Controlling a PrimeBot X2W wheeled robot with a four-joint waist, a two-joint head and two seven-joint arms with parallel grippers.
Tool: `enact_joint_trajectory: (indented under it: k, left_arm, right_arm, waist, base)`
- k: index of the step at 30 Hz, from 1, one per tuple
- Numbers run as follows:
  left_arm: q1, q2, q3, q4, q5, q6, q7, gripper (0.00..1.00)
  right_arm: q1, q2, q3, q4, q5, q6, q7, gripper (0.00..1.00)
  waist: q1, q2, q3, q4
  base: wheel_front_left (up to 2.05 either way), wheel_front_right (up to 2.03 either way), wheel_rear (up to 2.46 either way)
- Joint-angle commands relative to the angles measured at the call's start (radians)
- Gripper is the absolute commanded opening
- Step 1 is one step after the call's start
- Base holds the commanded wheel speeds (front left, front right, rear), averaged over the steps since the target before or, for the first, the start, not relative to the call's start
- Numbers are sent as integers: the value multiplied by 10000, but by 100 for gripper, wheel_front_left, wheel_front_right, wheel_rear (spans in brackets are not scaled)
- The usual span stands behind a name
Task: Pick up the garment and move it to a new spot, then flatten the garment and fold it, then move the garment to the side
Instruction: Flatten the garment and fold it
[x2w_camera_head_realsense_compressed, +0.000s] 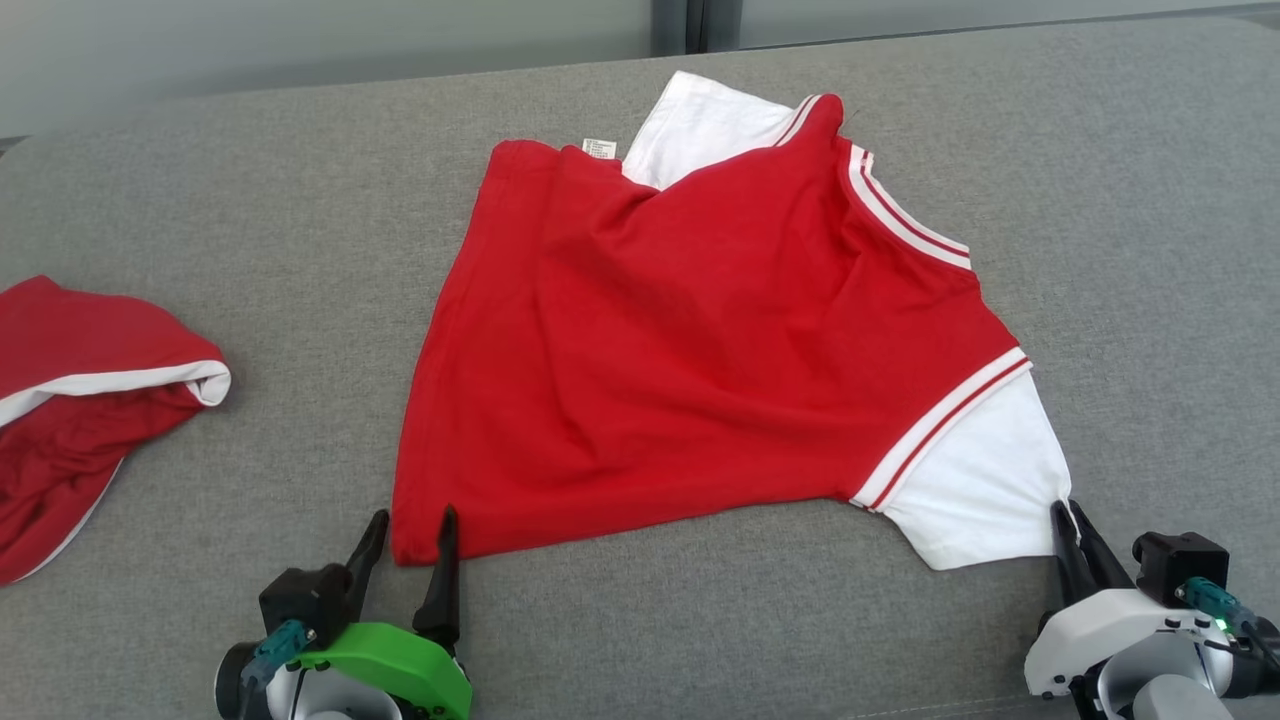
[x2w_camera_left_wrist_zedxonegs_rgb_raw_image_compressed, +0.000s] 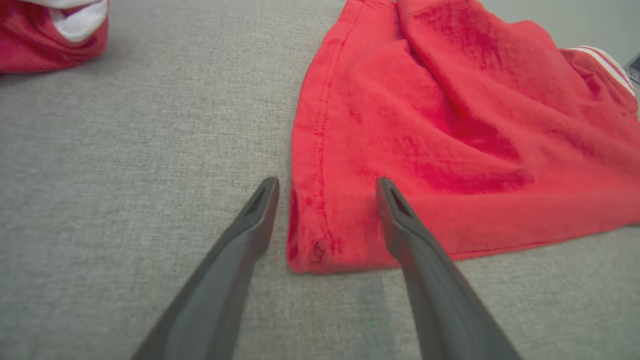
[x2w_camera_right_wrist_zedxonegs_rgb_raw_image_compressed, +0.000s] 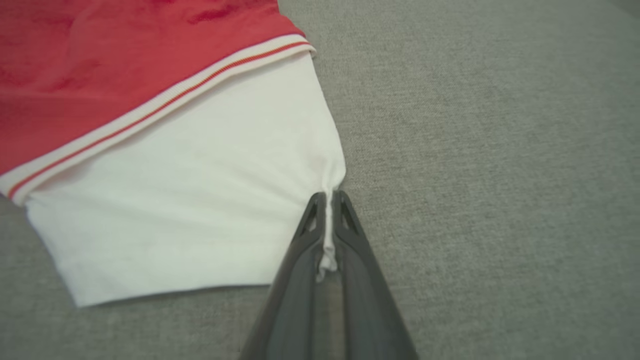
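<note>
right end effector (x2w_camera_right_wrist_zedxonegs_rgb_raw_image_compressed: 327, 196) is clenched on the edge of the white sleeve (x2w_camera_head_realsense_compressed: 985, 480) — left end effector (x2w_camera_head_realsense_compressed: 415, 516) is spread wide, straddling the near hem corner of the red garment (x2w_camera_head_realsense_compressed: 700, 350), not gripping. garment lies mid-table, rumpled. to do it well: close left on that corner, catch both layers, then lift both sides level so it doesn't twist. second red garment (x2w_camera_head_realsense_compressed: 80, 400) sits well apart at the left of the grey table (x2w_camera_head_realsense_compressed: 200, 200) — looks out of the way.

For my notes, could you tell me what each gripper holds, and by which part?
The right gripper pinches the shirt by the edge of its white sleeve; the left gripper is open, holding nothing.
</note>
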Motion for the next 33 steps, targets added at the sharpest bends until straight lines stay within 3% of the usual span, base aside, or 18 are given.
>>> enact_joint_trajectory:
  k: [1,4,7,25,29,33]
  left_arm:
    - [-162,41,-100,167,-155,-17,7,100]
    - [-257,37,-234,397,-270,-18,7,100]
    - [-295,36,-397,385,-326,-19,7,0]
    - [544,645,-791,-1213,-404,-20,7,0]
    - [-55,956,-1175,-1015,-590,-20,7,0]
    - [-1241,1385,-1761,-659,-667,-20,7,0]
  right_arm:
    - [135,-78,-8,-57,79,-24,24,0]
    - [101,-80,10,-211,110,-24,23,0]
    - [0,-57,32,-432,112,-23,21,0]
    - [258,-64,76,-2149,644,-21,12,0]
    - [-61,-157,249,-2202,773,-21,12,0]
    - [-908,-326,549,-2131,957,-21,12,0]
  waist:
    - [0,0,70,-83]
    - [0,0,103,-124]
    - [0,0,71,-132]
    - [0,0,-1877,147]
    - [0,0,-1770,111]
    - [0,0,-996,46]
  base:
    - [0,0,0]
    - [0,0,0]
    - [0,0,0]
    - [0,0,0]
    - [0,0,0]
    - [0,0,0]
